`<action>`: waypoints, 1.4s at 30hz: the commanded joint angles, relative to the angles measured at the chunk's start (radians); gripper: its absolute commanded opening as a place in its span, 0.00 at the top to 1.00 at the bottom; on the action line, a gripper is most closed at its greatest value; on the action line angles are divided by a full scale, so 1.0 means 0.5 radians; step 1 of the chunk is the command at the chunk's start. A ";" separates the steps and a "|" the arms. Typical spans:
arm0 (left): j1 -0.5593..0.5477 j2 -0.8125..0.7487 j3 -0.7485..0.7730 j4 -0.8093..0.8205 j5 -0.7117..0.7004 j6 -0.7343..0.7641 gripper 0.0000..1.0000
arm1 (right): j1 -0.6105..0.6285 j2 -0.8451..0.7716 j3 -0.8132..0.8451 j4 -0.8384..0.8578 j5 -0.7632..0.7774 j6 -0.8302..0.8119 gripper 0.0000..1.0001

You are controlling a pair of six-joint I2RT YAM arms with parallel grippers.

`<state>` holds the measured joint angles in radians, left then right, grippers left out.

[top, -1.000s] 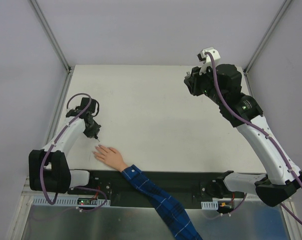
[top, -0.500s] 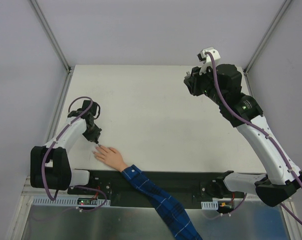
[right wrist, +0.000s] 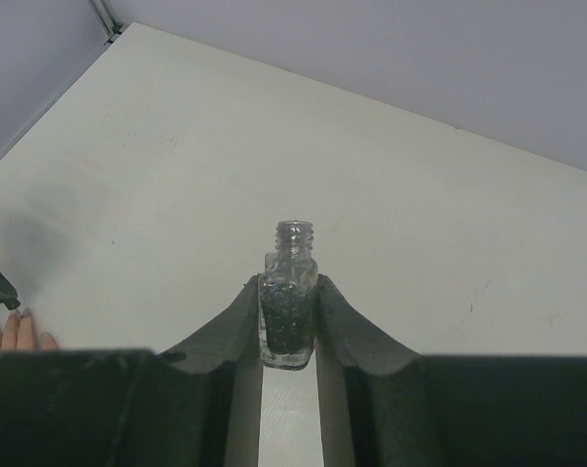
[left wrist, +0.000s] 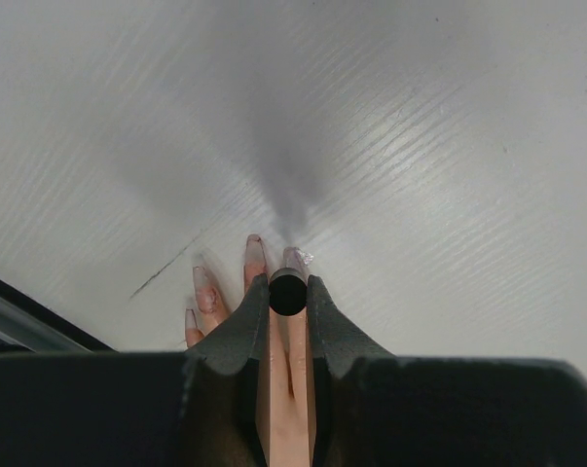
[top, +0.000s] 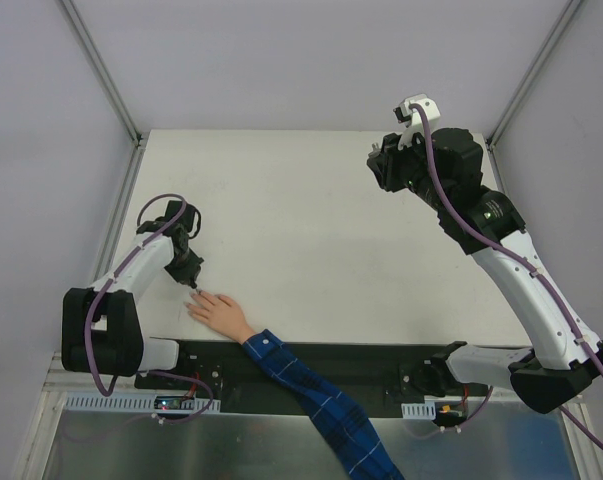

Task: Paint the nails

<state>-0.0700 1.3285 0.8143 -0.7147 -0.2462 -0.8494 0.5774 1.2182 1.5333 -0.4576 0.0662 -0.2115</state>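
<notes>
The pale hand lies flat near the table's front left, its arm in a blue plaid sleeve. My left gripper hovers right at its fingertips. In the left wrist view that gripper is shut on a black brush cap, seen end-on over the finger whose nail looks wet and glittery. Other nails show to the left. My right gripper is raised at the back right, shut on an open glass polish bottle with dark glitter inside.
The white table is walled by grey panels at the left, back and right. A thin dark scratch marks the table left of the fingers. The fingertips also show at the left edge of the right wrist view.
My left gripper has moved slightly down and toward the fingertips with the brush cap. The right arm and the bottle have not moved.
</notes>
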 commanded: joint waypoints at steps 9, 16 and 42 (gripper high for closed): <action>0.039 0.037 0.019 -0.022 -0.100 -0.032 1.00 | -0.010 -0.034 0.069 0.056 -0.016 0.018 1.00; 0.048 0.055 0.047 -0.016 -0.100 -0.032 1.00 | -0.010 -0.022 0.072 0.056 -0.019 0.018 1.00; 0.051 0.101 0.145 0.033 -0.090 -0.001 1.00 | -0.016 -0.025 0.060 0.062 -0.022 0.018 1.00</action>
<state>-0.0566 1.3746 0.8452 -0.7036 -0.2714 -0.8513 0.5774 1.2186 1.5333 -0.4576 0.0635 -0.2115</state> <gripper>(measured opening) 0.088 0.249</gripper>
